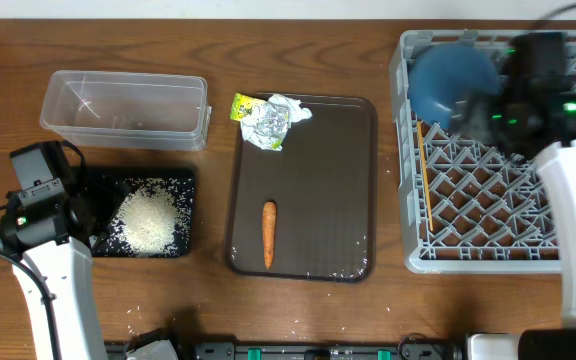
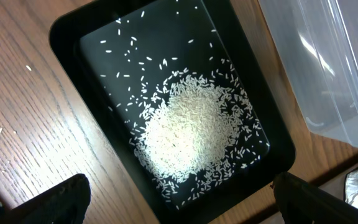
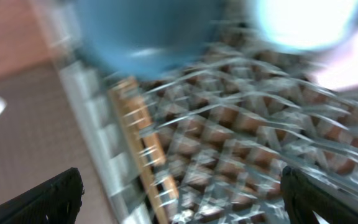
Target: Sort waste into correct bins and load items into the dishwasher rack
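While left claw (image 2: pixel 179 202) over rice (image 2: pixel 191 134) and right claw (image 3: pixel 179 199) stand spread, we log carrot (image 1: pixel 268 235) lying near-to-far on brown tray (image 1: pixel 353 180), chopsticks (image 1: pixel 424 175) likewise along rack (image 1: pixel 478 262) left wall; wrapper (image 1: pixel 265 120) print unreadable.

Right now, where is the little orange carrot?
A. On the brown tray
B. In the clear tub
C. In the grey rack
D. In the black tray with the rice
A: the carrot lies on the brown tray, apart from the rice in the black tray.
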You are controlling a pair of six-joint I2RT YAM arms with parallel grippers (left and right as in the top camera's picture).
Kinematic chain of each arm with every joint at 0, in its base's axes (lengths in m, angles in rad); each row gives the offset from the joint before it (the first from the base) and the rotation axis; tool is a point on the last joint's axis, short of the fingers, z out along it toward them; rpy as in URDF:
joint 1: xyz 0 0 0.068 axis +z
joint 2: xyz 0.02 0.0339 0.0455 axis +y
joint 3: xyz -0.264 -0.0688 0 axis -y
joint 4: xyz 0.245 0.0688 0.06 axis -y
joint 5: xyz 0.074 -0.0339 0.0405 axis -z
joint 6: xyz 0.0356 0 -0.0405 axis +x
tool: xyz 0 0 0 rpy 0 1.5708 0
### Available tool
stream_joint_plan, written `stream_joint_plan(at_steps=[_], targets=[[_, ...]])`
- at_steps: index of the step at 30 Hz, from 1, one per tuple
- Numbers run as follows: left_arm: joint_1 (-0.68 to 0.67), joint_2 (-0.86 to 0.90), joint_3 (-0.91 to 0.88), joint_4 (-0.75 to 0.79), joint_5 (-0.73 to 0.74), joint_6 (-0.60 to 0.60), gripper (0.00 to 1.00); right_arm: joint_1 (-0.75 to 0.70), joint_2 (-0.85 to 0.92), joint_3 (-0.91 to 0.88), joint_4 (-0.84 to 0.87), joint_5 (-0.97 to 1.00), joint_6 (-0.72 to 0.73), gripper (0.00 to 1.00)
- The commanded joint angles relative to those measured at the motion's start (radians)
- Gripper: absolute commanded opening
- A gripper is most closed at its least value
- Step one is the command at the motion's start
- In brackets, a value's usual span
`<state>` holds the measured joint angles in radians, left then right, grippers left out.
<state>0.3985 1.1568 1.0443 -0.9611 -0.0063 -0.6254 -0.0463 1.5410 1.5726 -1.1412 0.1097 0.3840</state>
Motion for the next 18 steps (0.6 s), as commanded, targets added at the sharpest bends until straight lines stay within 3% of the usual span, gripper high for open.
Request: stream_joint_plan(at_steps=[1, 5, 9, 18], targets=[[0.004, 0.001, 0.017, 0.0, -0.005, -0.001, 0.96, -0.13, 0.006, -0.037, -0.002, 0.07, 0.2, 0.99], [0.004, 0.001, 0.017, 0.0, -0.005, -0.001, 0.96, -0.257, 0.006, -0.111, -0.001, 0.013, 0.359, 0.99], [0.004, 0.001, 0.017, 0.0, -0.005, -0.001, 0.96, -0.323, 0.006, -0.171, 0.0, -0.121, 0.368, 0.99], [0.004, 0.001, 0.017, 0.0, -0.005, -0.001, 0.96, -0.34, 0.006, -0.203, -0.003, -0.125, 0.367, 0.99]])
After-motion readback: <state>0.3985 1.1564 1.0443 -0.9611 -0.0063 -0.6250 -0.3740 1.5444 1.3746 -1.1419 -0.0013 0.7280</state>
